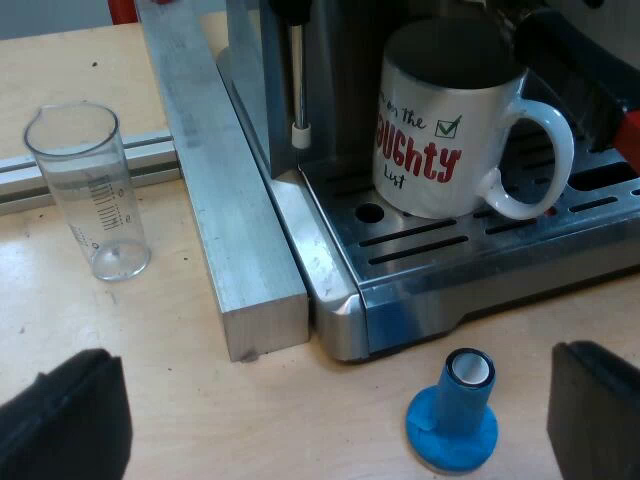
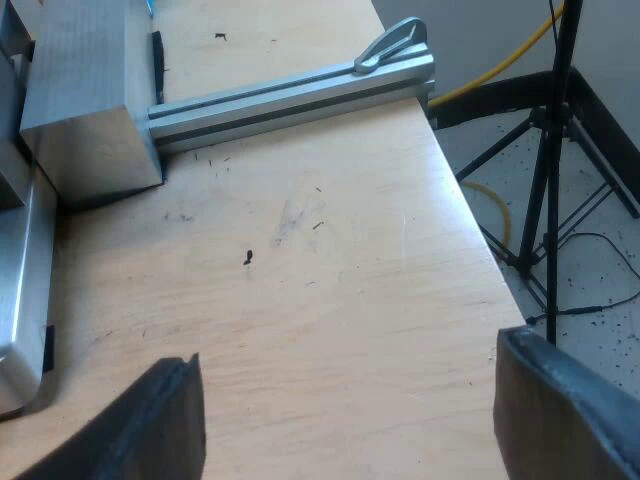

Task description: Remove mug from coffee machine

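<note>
- Left gripper [image 1: 330,425]: its two black fingers [image 1: 70,415] are spread wide with nothing held, low over the pale wooden tabletop [image 1: 180,330] in front of the machine.
- White ceramic mug [image 1: 440,150] with red and black lettering and a green tick: it stands upright on the slotted steel drip tray [image 1: 450,255] of the brushed-steel espresso machine [image 1: 335,300], well apart from the left gripper.
- The mug's loop handle is turned toward a dark holder handle with a red end [image 1: 628,140].
- Thin steel steam wand with a white tip [image 1: 298,95]: it hangs beside the mug, not touching it.
- Blue tamper [image 1: 455,410]: its round base is on the table and its stem points up. It sits just before the machine's front edge, between the left fingers.
- Clear ribbed measuring glass with a printed scale [image 1: 90,190]: it stands upright on the wood, to the left of a square aluminium bar [image 1: 235,250] that lies along the machine's side.
- Right gripper [image 2: 350,410]: its fingers [image 2: 160,430] are wide apart, gripping nothing, over bare wood near the table's edge.
- Beyond the right gripper, a slotted aluminium rail [image 2: 290,100] runs up to a grey metal block [image 2: 80,90].
- Past the table's edge, a black tripod stand [image 2: 545,170] rests on speckled floor.
</note>
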Robot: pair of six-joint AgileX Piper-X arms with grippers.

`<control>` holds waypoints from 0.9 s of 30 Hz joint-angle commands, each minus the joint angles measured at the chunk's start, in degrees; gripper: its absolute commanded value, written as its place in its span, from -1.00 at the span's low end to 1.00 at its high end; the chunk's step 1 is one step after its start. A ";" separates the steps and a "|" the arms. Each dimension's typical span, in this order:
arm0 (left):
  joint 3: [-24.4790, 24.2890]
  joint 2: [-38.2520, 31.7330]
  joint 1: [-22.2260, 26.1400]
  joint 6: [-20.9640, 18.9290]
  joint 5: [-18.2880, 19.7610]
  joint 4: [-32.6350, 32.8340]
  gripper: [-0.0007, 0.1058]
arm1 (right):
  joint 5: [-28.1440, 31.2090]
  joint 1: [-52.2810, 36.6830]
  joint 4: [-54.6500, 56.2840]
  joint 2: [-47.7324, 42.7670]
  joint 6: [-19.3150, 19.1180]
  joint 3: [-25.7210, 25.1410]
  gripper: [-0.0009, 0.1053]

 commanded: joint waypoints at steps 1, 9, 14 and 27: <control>-0.17 -7.70 -0.06 0.25 -0.11 -0.69 0.62 | -0.05 -0.13 -0.91 -2.16 -0.13 -0.08 0.21; -0.17 -7.70 -0.06 0.25 -0.11 -0.69 0.62 | -0.05 -0.13 -0.91 -2.16 -0.13 -0.08 0.21; -0.17 -7.70 -0.06 0.25 -0.11 -0.69 0.62 | -0.05 -0.13 -0.91 -2.16 -0.13 -0.08 0.21; -0.31 -7.54 -0.27 0.05 2.16 -0.69 0.62 | -3.66 -0.13 1.79 0.57 -2.37 -3.11 0.21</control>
